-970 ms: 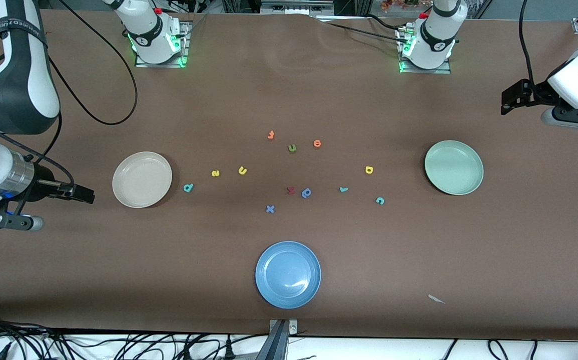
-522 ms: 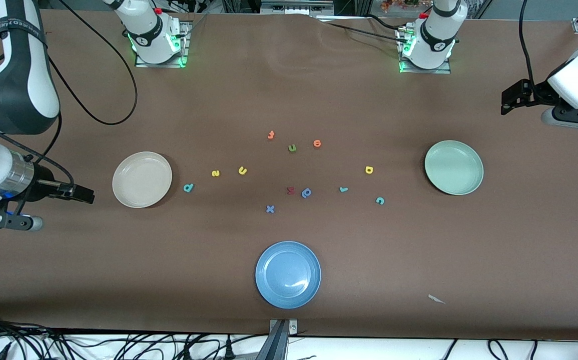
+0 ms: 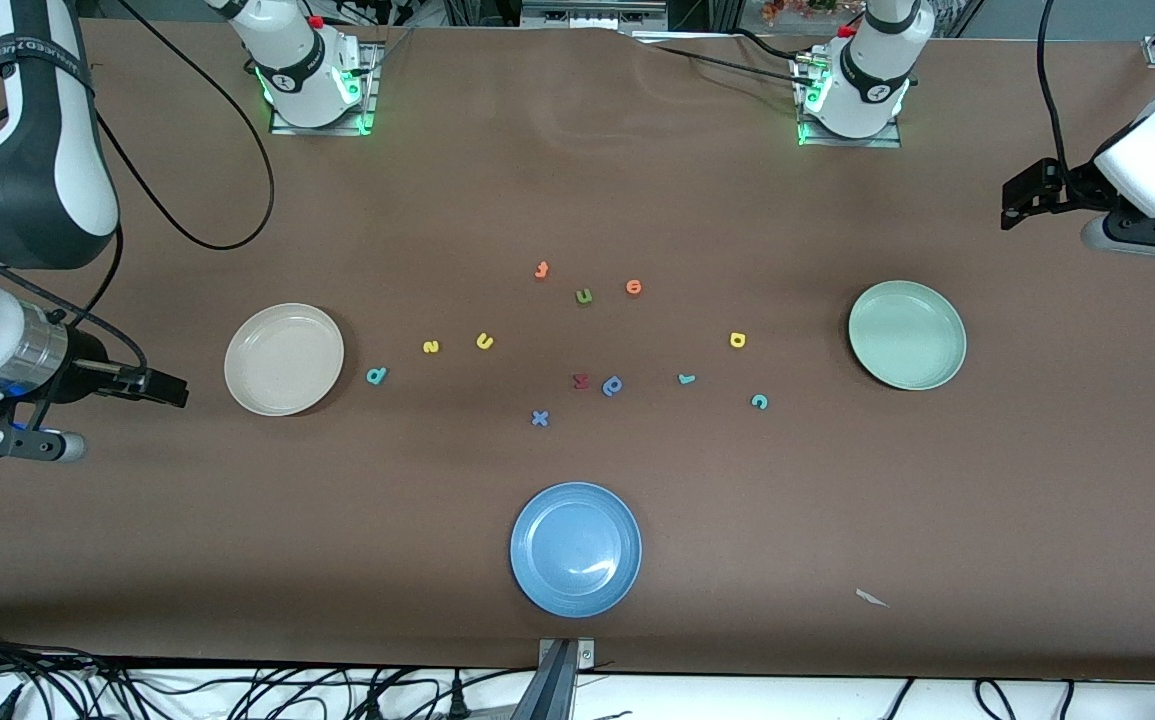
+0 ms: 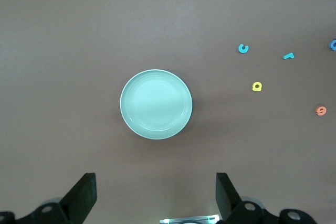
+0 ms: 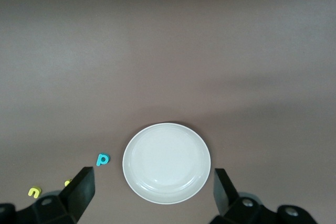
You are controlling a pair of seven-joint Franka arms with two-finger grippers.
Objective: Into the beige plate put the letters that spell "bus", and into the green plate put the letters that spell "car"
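On the brown table [image 3: 577, 180], all the letters lie loose between two plates, none yet in either one. The beige plate [image 3: 284, 359] sits toward the right arm's end, with the teal "b" [image 3: 376, 375] just beside it, then the yellow "s" [image 3: 430, 347] and the yellow "u" [image 3: 484, 341] farther along toward the middle. The green plate [image 3: 907, 334] sits toward the left arm's end; the yellow "a" [image 3: 737, 340], the teal "r" [image 3: 686, 378] and the teal "c" [image 3: 759, 401] lie near it. A blue plate [image 3: 575, 549] lies nearer the front camera than the letters. High above the beige plate, the right gripper [image 5: 152, 195] hangs with jaws spread wide, holding nothing. The left gripper [image 4: 156, 195] hangs likewise over the green plate, wide and empty.
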